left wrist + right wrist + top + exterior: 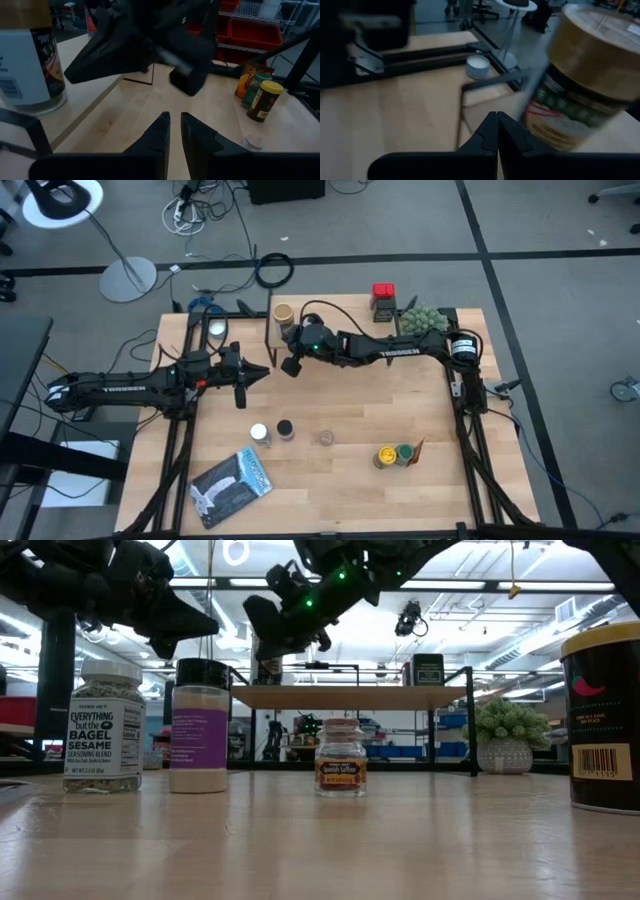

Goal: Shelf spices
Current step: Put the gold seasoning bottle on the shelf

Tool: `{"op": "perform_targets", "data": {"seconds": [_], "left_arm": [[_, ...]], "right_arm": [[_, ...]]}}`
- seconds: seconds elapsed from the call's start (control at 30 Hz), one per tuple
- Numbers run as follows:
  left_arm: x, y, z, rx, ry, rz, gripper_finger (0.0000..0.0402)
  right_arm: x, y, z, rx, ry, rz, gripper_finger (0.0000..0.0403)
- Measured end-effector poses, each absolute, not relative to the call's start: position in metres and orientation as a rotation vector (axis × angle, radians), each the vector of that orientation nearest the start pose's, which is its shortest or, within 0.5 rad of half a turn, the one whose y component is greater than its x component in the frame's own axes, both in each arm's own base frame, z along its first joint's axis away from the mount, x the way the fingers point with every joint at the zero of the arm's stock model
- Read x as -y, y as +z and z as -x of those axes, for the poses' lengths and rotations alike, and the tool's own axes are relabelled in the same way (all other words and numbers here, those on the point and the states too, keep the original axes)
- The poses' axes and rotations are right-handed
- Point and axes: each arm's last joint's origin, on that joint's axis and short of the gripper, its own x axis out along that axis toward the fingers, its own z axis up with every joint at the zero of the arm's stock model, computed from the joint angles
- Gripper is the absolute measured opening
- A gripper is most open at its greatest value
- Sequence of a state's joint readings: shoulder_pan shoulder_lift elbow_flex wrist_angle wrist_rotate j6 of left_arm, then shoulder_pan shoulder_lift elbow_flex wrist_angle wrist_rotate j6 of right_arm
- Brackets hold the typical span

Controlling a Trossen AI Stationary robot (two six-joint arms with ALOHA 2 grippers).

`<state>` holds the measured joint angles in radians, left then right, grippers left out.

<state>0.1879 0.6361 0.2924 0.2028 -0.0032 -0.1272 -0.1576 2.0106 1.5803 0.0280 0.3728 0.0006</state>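
Observation:
The shelf [340,330] stands along the table's far side and bears a tan-lidded jar [283,313] at its left end and a red tin [383,298]. On the near half of the table stand white-lidded [259,433], black-lidded [285,429], small clear [326,438], yellow-lidded [386,456] and green-lidded [405,452] jars. My right gripper [292,366] hangs shut and empty just near-side of the shelf's left end, with the tan-lidded jar [580,80] close ahead of it. My left gripper [262,371] waits to its left, open by a narrow gap [174,120].
The fuzzy green plant [422,320] sits at the shelf's right end. The silver-blue pouch [232,480] lies at the near left. A white roll [217,330] lies left of the shelf. The two grippers hang close together above the table's left centre.

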Motion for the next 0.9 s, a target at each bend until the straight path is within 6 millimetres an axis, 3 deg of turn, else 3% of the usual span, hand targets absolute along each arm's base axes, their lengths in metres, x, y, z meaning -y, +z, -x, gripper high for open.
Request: {"op": "perform_targets", "data": {"seconds": [0.5,0.9], "left_arm": [[-0.029,0.222,-0.152,-0.115,0.2,0.146,0.0049],[-0.029,0.222,-0.152,-0.115,0.201,0.147,0.0049]], "right_arm": [[0.128,0.263,-0.452,-0.351,-0.577,0.042,0.0],[0.15,0.269,-0.448,-0.288,-0.572,0.021,0.0]]}}
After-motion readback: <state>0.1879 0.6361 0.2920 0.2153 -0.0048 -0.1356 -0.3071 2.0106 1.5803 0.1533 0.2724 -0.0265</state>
